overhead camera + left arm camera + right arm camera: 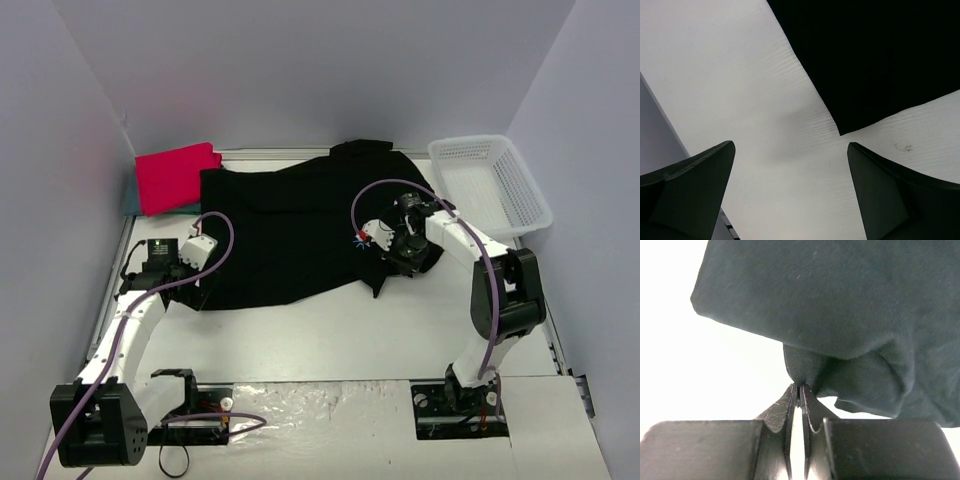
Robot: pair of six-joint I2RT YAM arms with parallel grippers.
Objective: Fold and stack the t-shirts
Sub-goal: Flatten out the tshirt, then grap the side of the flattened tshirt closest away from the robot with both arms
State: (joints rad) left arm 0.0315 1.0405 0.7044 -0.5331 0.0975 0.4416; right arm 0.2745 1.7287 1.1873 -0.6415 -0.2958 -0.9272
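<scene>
**Two robot arms working at a black t-shirt, right gripper pinching the cloth**

Three t-shirts, one basket and two arms are showing on a white table, seen from above.

At the far left corner, one red-pink t-shirt is lying folded into a neat rectangle. One teal t-shirt is lying beneath it, with only a thin strip peeking out at its left and near edges.

Just in front of that pile, the left arm is reaching forward from its base. Its wrist camera is showing the left gripper with its two dark fingers standing wide apart and holding nothing. It is hovering over bare table, with a near corner of the black t-shirt lying just beyond the fingers and not touching them.

The one black t-shirt is lying spread out across the middle of the table, by far the largest of the three. Its far left corner is lying just beside the red-pink shirt.

To the right, the right arm is bending over the shirt's near right edge. The right gripper is closing its fingers tightly together, pinching a small fold of the black cloth between the tips. The fabric is bunching and puckering around that pinch.

At the far right corner, one white mesh basket is sitting, tilted slightly, with the black shirt's far right edge lying near its left rim.
</scene>
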